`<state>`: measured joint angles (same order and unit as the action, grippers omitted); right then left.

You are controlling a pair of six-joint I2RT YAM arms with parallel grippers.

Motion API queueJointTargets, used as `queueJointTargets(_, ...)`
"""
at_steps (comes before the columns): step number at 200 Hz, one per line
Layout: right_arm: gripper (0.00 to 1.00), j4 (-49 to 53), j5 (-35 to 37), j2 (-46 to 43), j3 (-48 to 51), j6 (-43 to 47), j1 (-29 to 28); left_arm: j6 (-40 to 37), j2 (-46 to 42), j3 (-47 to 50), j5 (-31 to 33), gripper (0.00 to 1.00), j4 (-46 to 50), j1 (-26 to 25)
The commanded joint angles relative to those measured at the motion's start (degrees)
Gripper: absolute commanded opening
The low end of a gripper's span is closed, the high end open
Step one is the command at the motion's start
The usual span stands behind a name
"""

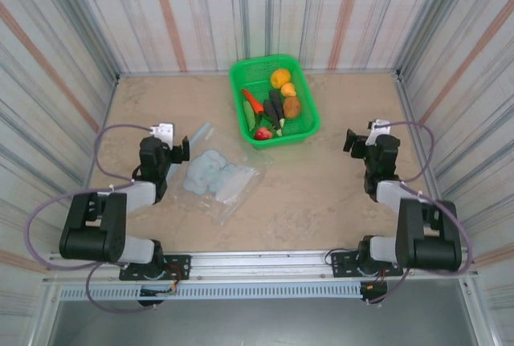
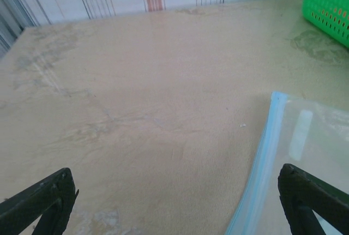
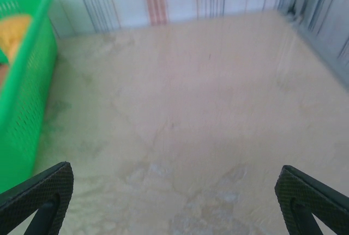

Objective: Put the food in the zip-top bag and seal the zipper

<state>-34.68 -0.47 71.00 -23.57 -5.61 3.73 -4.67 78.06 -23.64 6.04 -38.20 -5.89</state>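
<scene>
The food lies in a green mesh basket (image 1: 289, 135) at the back middle: a red-orange carrot (image 1: 253, 101), a green cucumber (image 1: 248, 111), a dark eggplant (image 1: 275, 106), orange and yellow round fruits (image 1: 280, 78) and a red strawberry (image 1: 263, 133). The clear zip-top bag (image 1: 223, 177) lies flat and crinkled on the table, left of centre. Its pale blue zipper (image 2: 263, 156) runs along the edge nearest my left gripper (image 1: 180, 151), which stands open just left of the bag. The right gripper (image 1: 352, 140) is open over bare table, right of the basket.
Striped walls close the table (image 1: 321, 189) on three sides. In the left wrist view the bag (image 2: 319, 137) is at lower right and the basket's corner (image 2: 330, 0) at upper right. The right wrist view has the basket's wall (image 3: 24, 88) at left.
</scene>
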Motion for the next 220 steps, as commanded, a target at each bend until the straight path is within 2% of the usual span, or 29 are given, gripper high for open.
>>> queueJointTargets(1,0.99,10.92,3.54,-9.22,-3.81,-1.48,-1.47,-3.07,-4.77,-2.95,5.44,0.99,4.29,-1.94)
queueJointTargets(15,0.99,17.03,4.07,-15.72,-6.45,-1.57,-3.95,-5.76,-10.28,-1.83,4.28,0.99,0.88,-4.49)
queueJointTargets(35,0.99,20.91,3.63,-22.04,-9.56,-3.73,-11.15,-7.15,-19.54,-2.71,2.98,0.99,3.67,-11.28)
queueJointTargets(58,0.99,28.46,8.51,-25.50,-16.69,-13.47,-23.34,-10.51,-29.20,-7.10,0.49,0.99,14.75,-23.55)
queueJointTargets(72,0.99,33.77,7.23,-25.28,-22.92,-15.44,-30.29,-9.32,-34.78,-10.67,-3.13,0.99,24.36,-29.49)
queueJointTargets(83,0.99,42.42,7.98,-23.85,-29.81,-15.58,-35.32,-6.35,-38.25,-13.49,-3.47,0.99,31.68,-33.38)
queueJointTargets(104,0.99,59.60,11.31,-20.69,-41.92,-21.16,-42.35,8.86,-41.72,-20.36,7.81,0.99,48.99,-39.79)
queueJointTargets(117,0.99,68.59,11.26,-19.22,-47.21,-24.74,-45.21,14.98,-41.53,-26.52,11.12,0.99,63.01,-42.69)
queueJointTargets(134,0.99,80.87,6.38,-17.42,-53.06,-26.55,-44.53,18.48,-40.55,-34.77,9.15,0.99,79.46,-43.49)
queueJointTargets(146,0.99,84.19,4.76,-18.67,-53.05,-24.71,-42.69,17.61,-40.40,-38.86,10.34,0.99,87.98,-43.30)
queueJointTargets(157,0.99,82.98,6.46,-22.11,-48.66,-28.40,-40.21,18.12,-41.51,-38.81,12.36,0.99,89.42,-43.24)
queueJointTargets(172,0.99,76.08,-5.76,-25.46,-42.27,-27.63,-33.21,19.64,-44.16,-36.13,10.22,0.99,87.10,-42.90)
queueJointTargets(187,0.99,77.32,-14.78,-21.60,-41.91,-27.67,-29.16,23.64,-43.93,-35.80,7.65,0.99,88.53,-41.69)
queueJointTargets(200,0.99,82.22,-12.76,-16.12,-43.35,-26.36,-31.50,25.42,-40.30,-37.24,2.53,0.99,91.36,-39.07)
queueJointTargets(220,0.99,80.75,0.15,-12.08,-41.32,-25.27,-41.41,28.98,-37.13,-36.28,-3.59,0.99,91.66,-34.14)
